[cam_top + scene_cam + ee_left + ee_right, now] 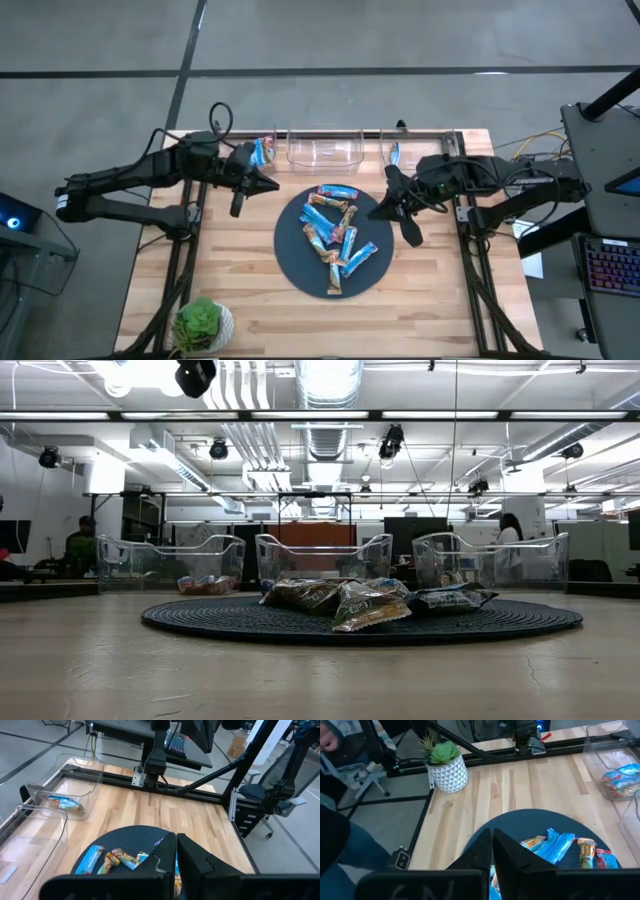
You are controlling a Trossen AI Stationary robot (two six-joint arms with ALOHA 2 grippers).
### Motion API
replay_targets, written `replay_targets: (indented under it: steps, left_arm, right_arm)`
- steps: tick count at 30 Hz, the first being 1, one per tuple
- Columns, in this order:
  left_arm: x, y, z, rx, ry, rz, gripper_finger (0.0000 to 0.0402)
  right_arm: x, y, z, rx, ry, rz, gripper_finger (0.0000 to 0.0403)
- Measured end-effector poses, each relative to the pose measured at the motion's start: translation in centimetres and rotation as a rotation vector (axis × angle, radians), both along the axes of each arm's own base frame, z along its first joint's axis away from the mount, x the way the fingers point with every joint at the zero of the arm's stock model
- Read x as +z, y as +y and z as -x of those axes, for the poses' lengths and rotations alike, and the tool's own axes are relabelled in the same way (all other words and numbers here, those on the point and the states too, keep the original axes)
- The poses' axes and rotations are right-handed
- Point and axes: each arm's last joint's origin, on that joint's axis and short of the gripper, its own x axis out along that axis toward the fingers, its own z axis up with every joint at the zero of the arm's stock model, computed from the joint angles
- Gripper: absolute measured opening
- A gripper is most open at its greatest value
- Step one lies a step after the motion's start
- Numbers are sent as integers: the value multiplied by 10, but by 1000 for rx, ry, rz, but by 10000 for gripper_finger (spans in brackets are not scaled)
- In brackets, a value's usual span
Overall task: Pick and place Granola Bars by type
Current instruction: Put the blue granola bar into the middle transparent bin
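Both grippers hover with fingers pressed together and nothing held: the left gripper [268,184] just off the far-left edge of the dark round mat [290,260], the right gripper [378,211] at its right edge.

Largest on the wooden table [240,300] is that mat, lying in the middle. On it sits a loose pile of Granola Bars [334,238], shiny wrapped bars, most bright blue, a few brown-tan and one blue with red and white at the far end. They lie at mixed angles; several blue ones run with their long axes near-to-far, slanting slightly, while the farthest bar lies left-to-right.

Three clear bins stand along the far edge. The left bin [262,152] holds several bars, blue ones among them, the right bin [392,150] a blue one, and the middle bin [324,149] stands between them.

A small green plant in a white pot [203,324] sits at the near-left corner, well apart from the mat.
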Motion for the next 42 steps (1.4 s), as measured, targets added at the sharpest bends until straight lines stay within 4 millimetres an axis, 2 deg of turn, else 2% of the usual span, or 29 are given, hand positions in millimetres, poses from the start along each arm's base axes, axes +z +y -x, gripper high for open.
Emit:
replay_targets:
  steps: [30,33,36,42]
  left_arm:
    - [0,0,-1,2,-4,8,0]
    - [0,0,-1,6,-1,50,0]
    - [-2,-3,-3,-45,-27,-1,0]
    - [-19,-17,-10,-134,-85,-44,0]
  right_arm:
    - [-1,1,0,3,7,0,8]
    - [-3,1,-3,-15,24,-29,8]
    - [-9,2,-8,-20,51,-36,8]
    - [-24,8,-22,10,112,-8,8]
